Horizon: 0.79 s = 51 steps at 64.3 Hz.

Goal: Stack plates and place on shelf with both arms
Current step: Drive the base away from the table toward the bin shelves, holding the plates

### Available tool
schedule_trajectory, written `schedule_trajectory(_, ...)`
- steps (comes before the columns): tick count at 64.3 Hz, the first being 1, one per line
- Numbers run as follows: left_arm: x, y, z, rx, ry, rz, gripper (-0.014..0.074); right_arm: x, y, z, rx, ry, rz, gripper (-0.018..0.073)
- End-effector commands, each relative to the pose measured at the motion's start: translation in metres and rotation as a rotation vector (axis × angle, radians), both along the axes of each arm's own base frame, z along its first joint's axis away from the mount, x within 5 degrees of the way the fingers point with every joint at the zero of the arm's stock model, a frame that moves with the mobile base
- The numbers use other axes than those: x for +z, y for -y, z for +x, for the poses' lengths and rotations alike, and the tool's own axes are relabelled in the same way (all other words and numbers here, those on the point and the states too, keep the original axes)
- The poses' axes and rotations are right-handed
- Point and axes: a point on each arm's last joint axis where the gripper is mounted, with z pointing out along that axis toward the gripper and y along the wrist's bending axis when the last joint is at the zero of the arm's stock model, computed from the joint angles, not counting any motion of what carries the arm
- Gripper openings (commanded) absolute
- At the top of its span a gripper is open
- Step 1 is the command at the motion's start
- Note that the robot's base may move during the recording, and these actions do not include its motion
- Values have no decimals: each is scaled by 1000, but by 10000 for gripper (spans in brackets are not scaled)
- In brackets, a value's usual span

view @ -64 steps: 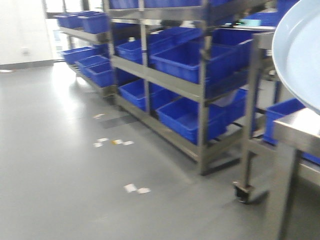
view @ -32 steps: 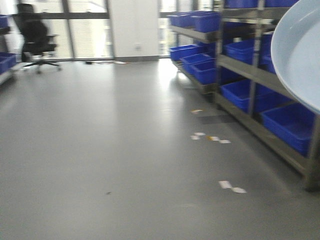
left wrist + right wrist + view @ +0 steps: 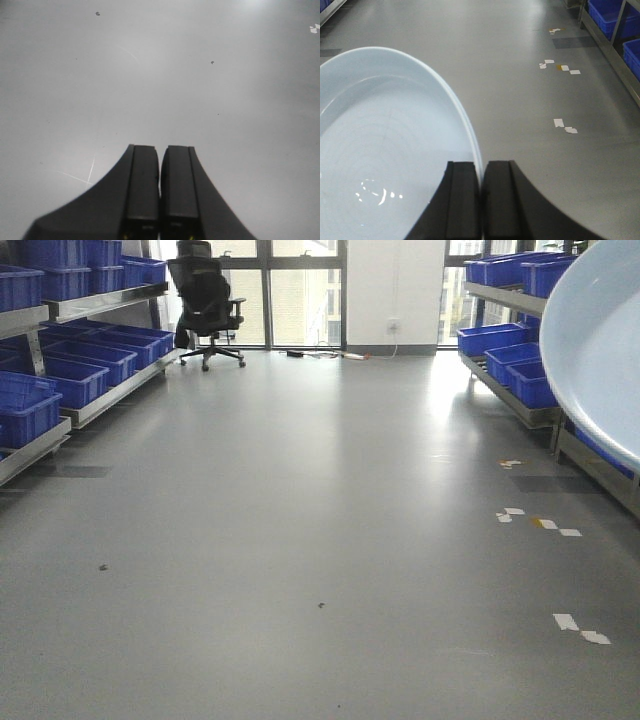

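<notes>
Wide bare floor (image 3: pixel 300 540) between shelves (image 3: pixel 100 303). Right gripper (image 3: pixel 481 169) jaws clamp the plate (image 3: pixel 385 150) rim, plate cropped; left gripper (image 3: pixel 160 152) jaws pressed together, empty.

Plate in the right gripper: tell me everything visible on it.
The plate is a large, round, shallow dish, very pale blue-white and glossy, ceramic-looking, with a low upturned rim and faint concentric rings inside; light glints near its centre. The right gripper is shut on its rim, one finger each side. It is held above the grey floor, tilted in the front view, cut off by the frame's right edge. The rim line looks doubled; whether a second plate lies beneath cannot be told.
</notes>
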Motion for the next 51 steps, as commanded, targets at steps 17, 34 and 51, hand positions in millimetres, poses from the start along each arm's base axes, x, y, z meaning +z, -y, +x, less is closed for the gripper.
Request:
schedule_trajectory(17,15,0,5,7,97,-17,86,18,0,3,3,113,-2,57)
schedule_trajectory(34,15,0,5,7,97,-17,86,18,0,3,3,113,-2,57)
schedule_trajectory(51,15,0,5,7,97,-17,86,18,0,3,3,113,-2,57)
